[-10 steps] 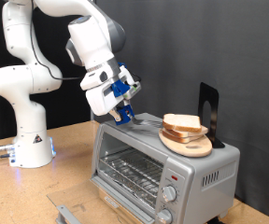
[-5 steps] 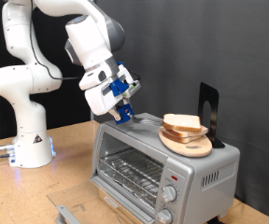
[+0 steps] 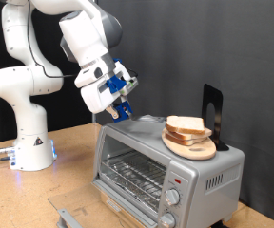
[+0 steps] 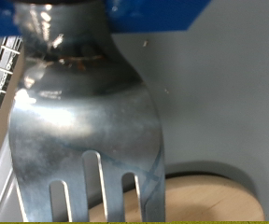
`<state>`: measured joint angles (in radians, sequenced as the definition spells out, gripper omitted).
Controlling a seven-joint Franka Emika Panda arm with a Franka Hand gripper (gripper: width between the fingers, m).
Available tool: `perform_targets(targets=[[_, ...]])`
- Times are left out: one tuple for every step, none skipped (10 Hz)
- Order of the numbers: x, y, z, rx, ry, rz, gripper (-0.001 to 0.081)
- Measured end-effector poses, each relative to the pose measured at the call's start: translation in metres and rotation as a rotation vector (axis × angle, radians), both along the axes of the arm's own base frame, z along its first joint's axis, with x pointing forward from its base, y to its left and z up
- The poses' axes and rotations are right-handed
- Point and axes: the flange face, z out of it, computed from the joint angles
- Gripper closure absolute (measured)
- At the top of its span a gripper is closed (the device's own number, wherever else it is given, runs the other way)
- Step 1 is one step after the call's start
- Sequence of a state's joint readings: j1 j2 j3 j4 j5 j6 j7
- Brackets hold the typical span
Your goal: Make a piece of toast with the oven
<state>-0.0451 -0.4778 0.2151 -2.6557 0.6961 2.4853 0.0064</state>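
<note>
The pieces of toast (image 3: 185,124) lie on a round wooden plate (image 3: 190,146) on top of the oven (image 3: 213,176). The oven door (image 3: 68,214) hangs open and the wire rack (image 3: 132,174) shows inside. My gripper (image 3: 120,105), with blue fingers, hangs above the oven's top corner at the exterior view's left, apart from the toast. It is shut on a metal fork (image 4: 88,121) whose tines point toward the wooden plate (image 4: 214,198). The toast itself is out of the wrist view.
A black upright stand (image 3: 211,112) is behind the plate on the oven top. Two round knobs (image 3: 173,198) are on the oven's front. The robot's white base (image 3: 28,142) stands on the wooden table at the exterior view's left.
My gripper has moved toward the exterior view's left and slightly up with the fork, away from the toast. The toast, plate and oven have not moved.
</note>
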Motion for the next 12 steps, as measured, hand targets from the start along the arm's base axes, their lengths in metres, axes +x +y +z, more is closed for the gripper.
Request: perform_targets(targets=[[0.001, -0.001, 0.002, 0.001, -0.003, -0.003, 0.0438], [0.001, -0.002, 0.002, 0.000, -0.003, -0.004, 0.0438], [0.001, -0.002, 0.001, -0.003, 0.002, -0.001, 0.0438], [0.000, -0.003, 0.000, -0.007, 0.008, 0.004, 0.0438], [-0.001, -0.003, -0.002, -0.012, 0.012, 0.007, 0.0438], [-0.001, -0.003, -0.003, -0.013, 0.013, 0.007, 0.0438], [0.000, -0.003, -0.003, -0.015, 0.011, 0.003, 0.0438], [0.000, -0.001, -0.003, -0.016, 0.008, -0.008, 0.0438], [0.002, 0.001, -0.004, -0.017, 0.006, -0.021, 0.0438], [0.002, 0.003, -0.005, -0.019, 0.006, -0.027, 0.0438], [0.002, 0.008, -0.009, -0.025, 0.011, -0.021, 0.0438], [0.000, 0.012, -0.014, -0.032, 0.020, -0.011, 0.0438]])
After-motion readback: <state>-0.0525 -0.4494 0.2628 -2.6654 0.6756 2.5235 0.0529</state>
